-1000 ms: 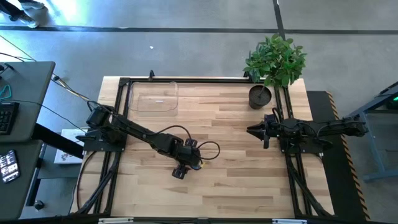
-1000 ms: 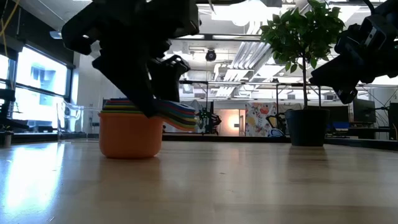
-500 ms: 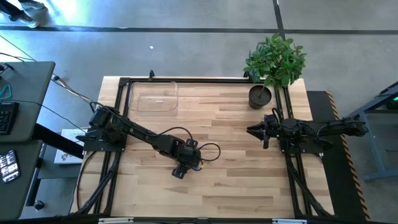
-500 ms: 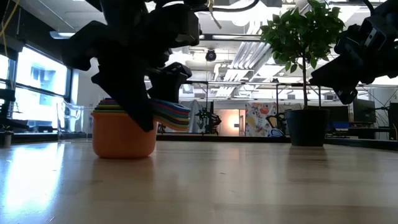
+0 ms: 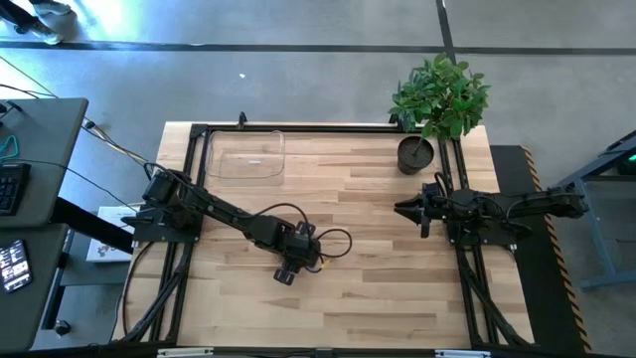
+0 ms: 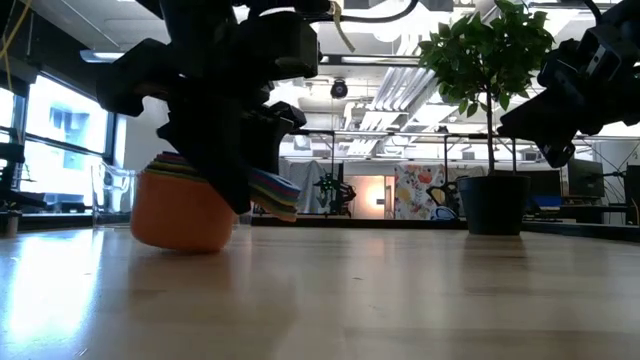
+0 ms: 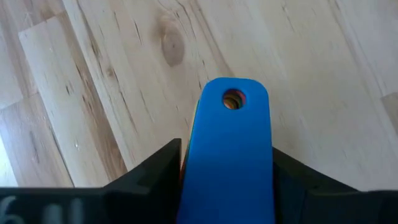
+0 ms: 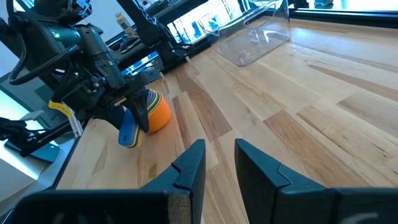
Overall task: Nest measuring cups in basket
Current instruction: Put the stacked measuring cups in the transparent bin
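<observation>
My table (image 5: pixel 368 214) is pale wood planks, framed by black rails. At its far right corner stands a dark round plant pot (image 5: pixel 415 154), with a leafy green plant (image 5: pixel 440 94) just behind it. Off my left side sits a dark desk (image 5: pixel 40 149) with a keyboard (image 5: pixel 10 187); grey floor (image 5: pixel 298 70) lies beyond.

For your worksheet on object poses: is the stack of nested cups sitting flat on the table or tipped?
Tipped. In the low view the orange bottom cup leans, one edge lifted off the table, while the left tool grips the handles.
</observation>
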